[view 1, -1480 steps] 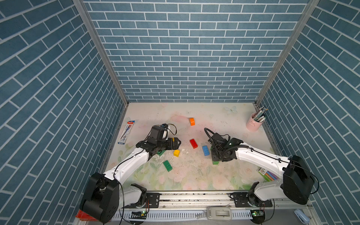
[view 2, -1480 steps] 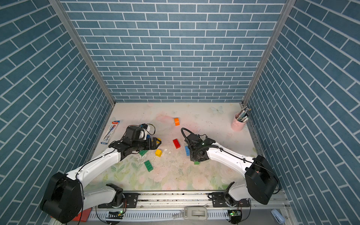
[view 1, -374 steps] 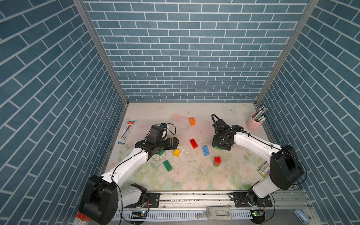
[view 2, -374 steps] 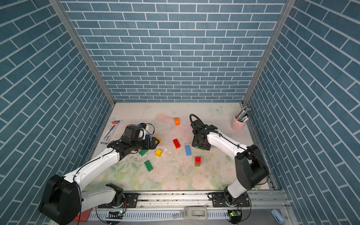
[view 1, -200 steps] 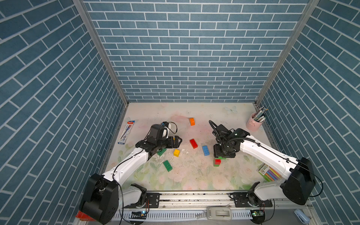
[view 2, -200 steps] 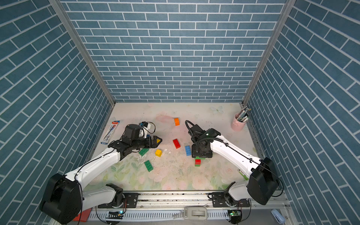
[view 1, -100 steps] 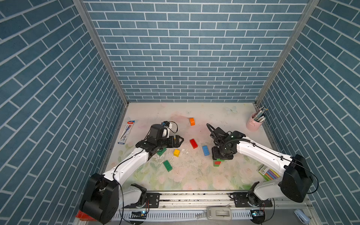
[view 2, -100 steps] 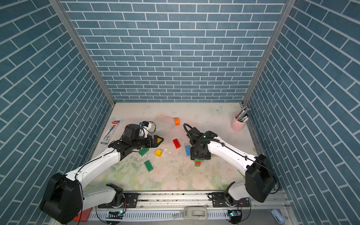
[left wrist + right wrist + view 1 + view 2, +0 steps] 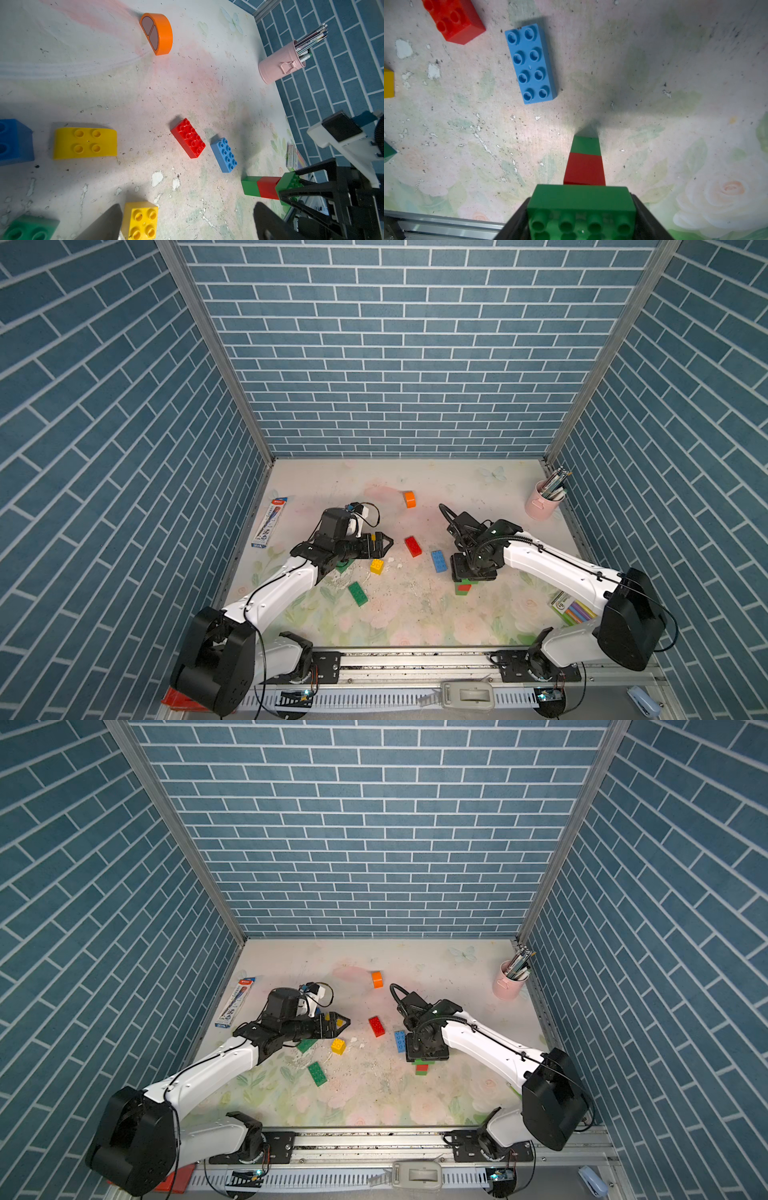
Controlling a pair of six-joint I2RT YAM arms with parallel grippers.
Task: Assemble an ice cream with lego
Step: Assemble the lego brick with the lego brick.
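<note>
My right gripper [image 9: 581, 220] is shut on a green oblong lego brick [image 9: 581, 204], held on top of a red brick [image 9: 584, 168] that sits on a green one [image 9: 585, 145]. In both top views this small stack [image 9: 462, 588] [image 9: 422, 1068] stands right of centre under the gripper [image 9: 473, 572]. My left gripper [image 9: 376, 545] [image 9: 187, 228] hovers open and empty, low over the mat, with a yellow square brick [image 9: 141, 220] beside one finger. Loose on the mat lie a red oblong [image 9: 413, 546], a blue oblong [image 9: 439, 561], a green oblong [image 9: 358, 593], an orange rounded brick [image 9: 409, 499] and a yellow rounded brick [image 9: 85, 142].
A pink cup of pens [image 9: 544, 504] stands at the back right. A pack of coloured markers [image 9: 573, 608] lies by the right wall and a pen pack [image 9: 270, 522] by the left wall. Brick-patterned walls close three sides.
My right gripper has brought the green oblong brick onto the red and green stack. The left arm has barely moved.
</note>
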